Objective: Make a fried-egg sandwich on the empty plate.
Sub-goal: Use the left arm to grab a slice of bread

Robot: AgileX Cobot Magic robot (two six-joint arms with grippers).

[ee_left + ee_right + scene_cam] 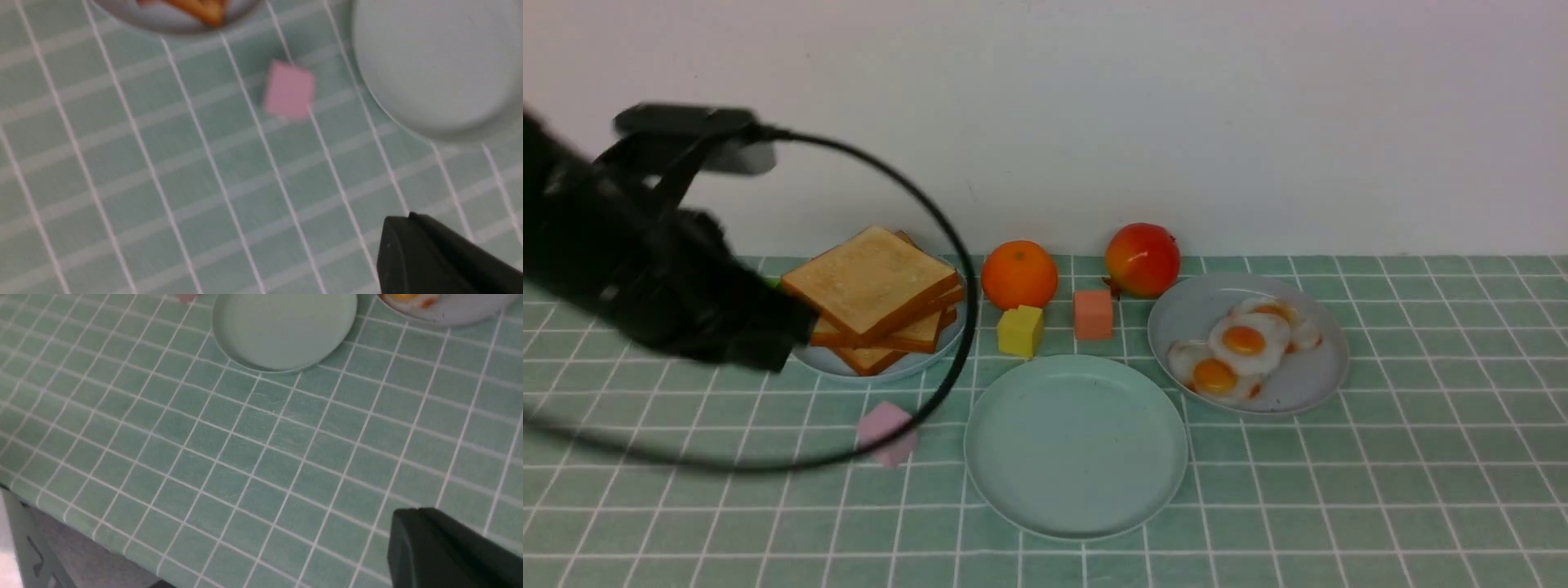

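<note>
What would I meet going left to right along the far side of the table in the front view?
Black left arm → stack of toast → orange → red fruit → plate of fried eggs.

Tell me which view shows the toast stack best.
The front view: the toast stack sits nearly whole on its bluish-grey plate, one corner behind the left arm. The left wrist view catches only a blurred corner; the right wrist view shows none.

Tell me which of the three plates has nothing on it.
The mint-green plate nearest the robot, in the middle. The left plate holds toast slices and the right plate holds fried eggs.
</note>
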